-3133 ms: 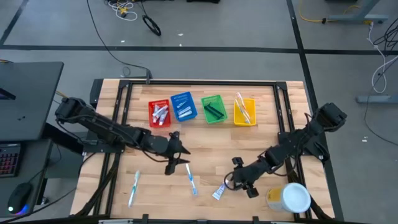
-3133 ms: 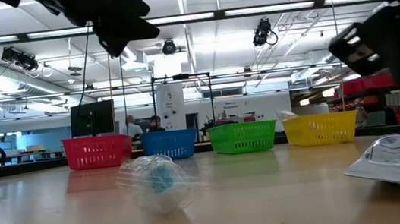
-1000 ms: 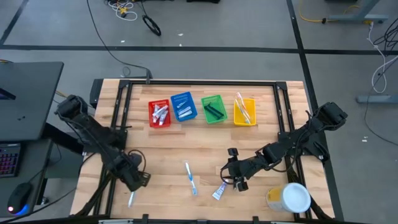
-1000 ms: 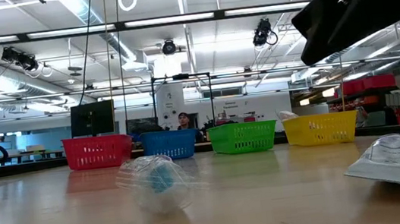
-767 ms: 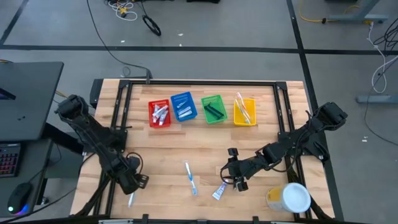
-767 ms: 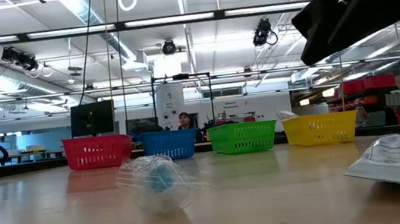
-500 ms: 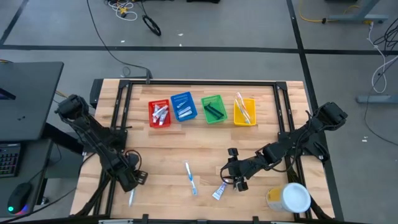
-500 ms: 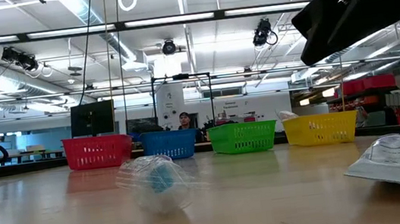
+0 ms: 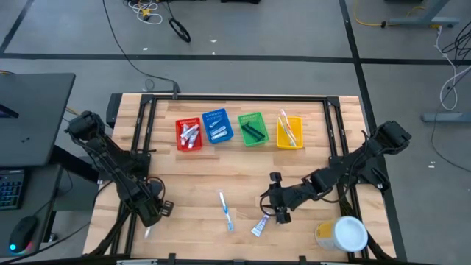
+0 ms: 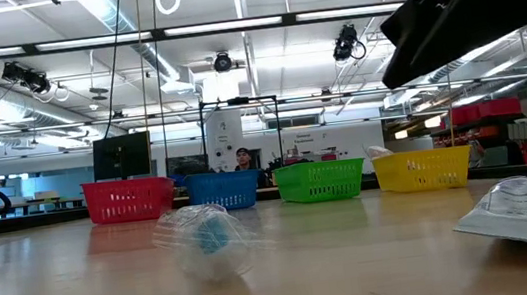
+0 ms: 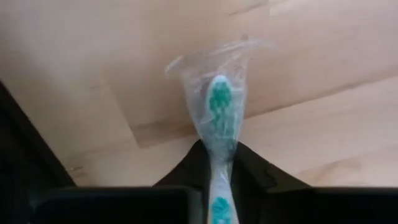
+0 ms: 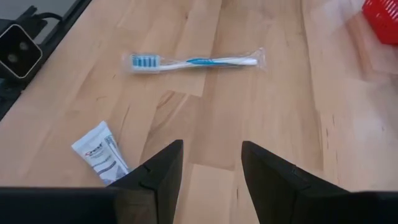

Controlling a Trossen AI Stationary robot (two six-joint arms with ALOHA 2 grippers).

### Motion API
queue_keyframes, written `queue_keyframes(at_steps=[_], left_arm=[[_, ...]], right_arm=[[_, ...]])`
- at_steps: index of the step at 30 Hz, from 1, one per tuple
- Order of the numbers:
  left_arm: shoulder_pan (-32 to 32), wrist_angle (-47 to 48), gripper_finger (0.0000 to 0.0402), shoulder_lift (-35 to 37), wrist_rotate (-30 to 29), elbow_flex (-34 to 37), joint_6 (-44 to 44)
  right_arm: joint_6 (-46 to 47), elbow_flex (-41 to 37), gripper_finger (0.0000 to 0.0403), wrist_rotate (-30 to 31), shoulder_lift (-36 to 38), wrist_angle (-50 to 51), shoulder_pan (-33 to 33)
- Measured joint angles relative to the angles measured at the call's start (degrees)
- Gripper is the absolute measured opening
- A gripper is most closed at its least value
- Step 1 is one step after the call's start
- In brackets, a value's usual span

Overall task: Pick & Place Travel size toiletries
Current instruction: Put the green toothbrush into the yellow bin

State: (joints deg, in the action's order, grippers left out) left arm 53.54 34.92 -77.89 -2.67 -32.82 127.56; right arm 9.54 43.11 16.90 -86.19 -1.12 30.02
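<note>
Two black arms (image 9: 110,165) made of thick round pieces. Each right gripper (image 12: 211,171) finger is flat, black and wedge-shaped.

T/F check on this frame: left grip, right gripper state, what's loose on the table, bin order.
1. The left gripper is shut on a wrapped green toothbrush. True.
2. The right gripper holds the toothpaste tube. False: its fingers are open and empty.
3. A blue toothbrush lies loose on the table. True.
4. The yellow bin sits left of the red bin. False: it is rightmost in the high view.
</note>
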Motion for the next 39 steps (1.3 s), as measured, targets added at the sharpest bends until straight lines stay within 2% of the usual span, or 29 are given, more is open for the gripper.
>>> queue_keyframes(at_steps=[4,9,14,19,21,24,27,30,34,37,39], left_arm=[[0.0,0.0,0.0025,0.0,-3.1,0.0,1.1],[-0.1,0.9,0.0042,-0.2,-5.8,-0.9,1.4],[-1.0,-0.1,0.0044,-0.3,-17.8,-2.3,-1.1],[-4.6,-0.1,0.0025,-0.3,-31.9,-4.7,-10.1],[-6.8,-1.3,0.0025,-0.2,-37.5,-5.6,-16.0],[-11.2,-6.3,0.0037,-0.2,-43.5,-7.1,-29.7],[-15.8,-15.3,0.0046,-0.2,-46.0,-8.5,-46.9],[-20.4,-28.6,0.0044,-0.2,-46.9,-9.6,-65.2],[-26.9,-44.7,0.0034,-0.2,-40.0,-11.0,-86.3],[-31.1,-51.9,0.0032,-0.1,-34.4,-11.8,-96.4],[-33.3,-53.7,0.0036,-0.1,-31.1,-12.2,-100.2]], right_arm=[[0.0,0.0,0.0174,-0.4,0.0,-1.0,-0.7],[0.0,0.0,0.0174,-0.5,0.0,-2.2,-1.6],[0.0,0.0,0.0174,-0.5,0.0,-3.0,-2.5],[0.0,0.0,0.0174,-0.5,0.0,-5.3,-4.3],[1.1,0.0,0.0174,-0.6,-0.3,-7.9,-5.7],[4.7,0.0,0.0174,-0.6,-1.5,-13.4,-8.2],[6.6,0.0,0.0174,-2.6,-3.5,-19.6,-10.9],[8.7,0.0,0.0174,-5.6,-6.2,-26.0,-13.7],[8.5,0.0,0.0174,-13.7,-9.9,-33.5,-16.7],[7.7,0.0,0.0174,-19.1,-12.3,-41.1,-17.8],[7.5,0.0,0.0174,-19.6,-13.1,-45.8,-18.3]])
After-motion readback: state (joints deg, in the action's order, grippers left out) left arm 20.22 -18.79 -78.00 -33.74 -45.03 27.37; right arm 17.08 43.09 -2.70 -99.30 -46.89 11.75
